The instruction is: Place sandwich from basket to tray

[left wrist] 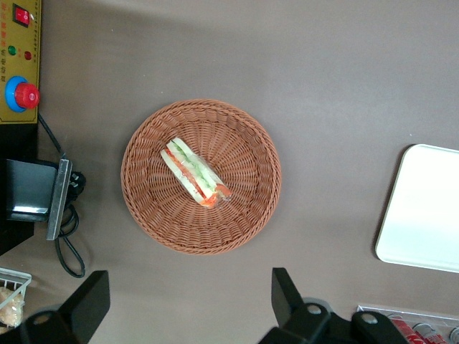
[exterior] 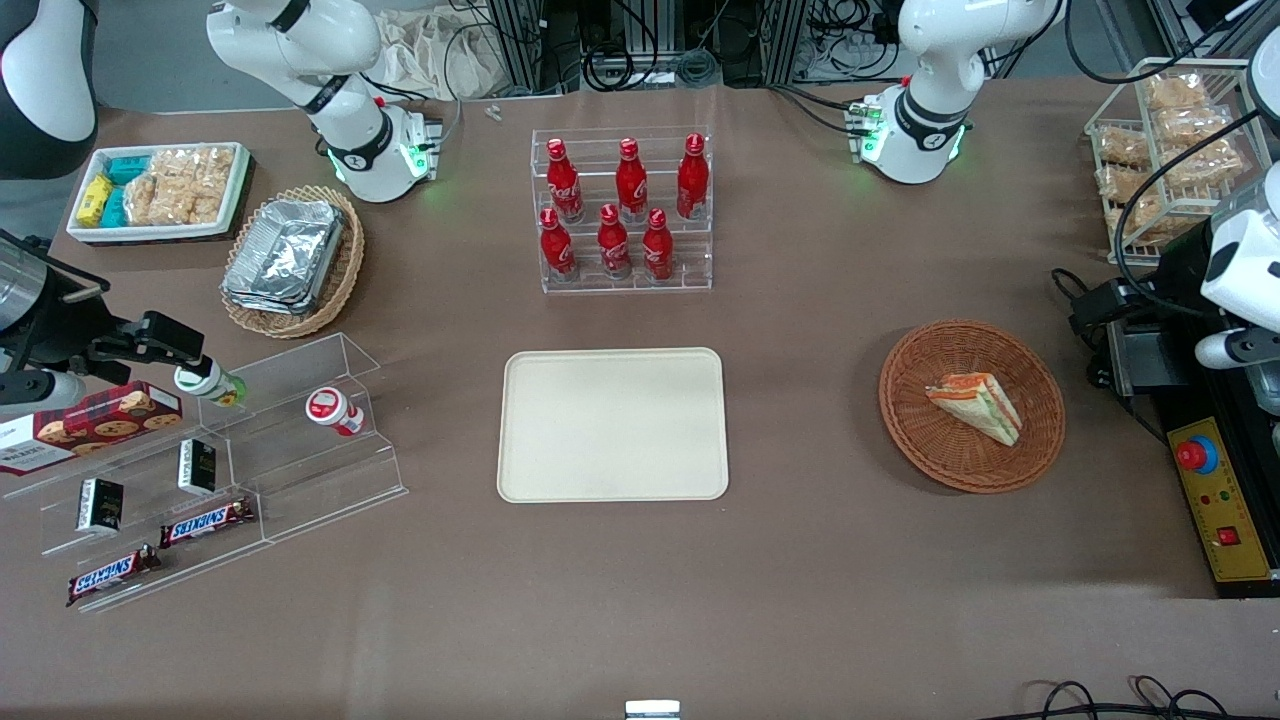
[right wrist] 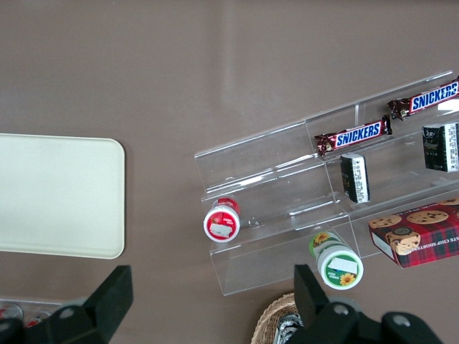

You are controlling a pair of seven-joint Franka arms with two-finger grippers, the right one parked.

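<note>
The sandwich (exterior: pixel 975 405) (left wrist: pixel 195 174) lies in the middle of the reddish-brown wicker basket (exterior: pixel 900 400) (left wrist: pixel 143 215), wrapped, its green and orange filling edge showing. The beige tray (exterior: pixel 612 425) (left wrist: pixel 423 208) lies flat beside the basket, toward the parked arm's end, with nothing on it. My gripper (left wrist: pixel 190 301) hangs high over the bare table, just past the basket's rim and farther from the front camera than the basket. It is open wide and holds nothing. In the front view the working arm's white wrist (exterior: pixel 1240 280) and black gripper show at the frame's edge.
A clear rack of red bottles (exterior: pixel 625 210) stands farther from the front camera than the tray. A yellow control box with a red button (exterior: pixel 1215 500) (left wrist: pixel 18 72) and a black box with cables (exterior: pixel 1140 350) (left wrist: pixel 29 193) sit beside the basket. A wire rack of snacks (exterior: pixel 1165 150) stands nearby.
</note>
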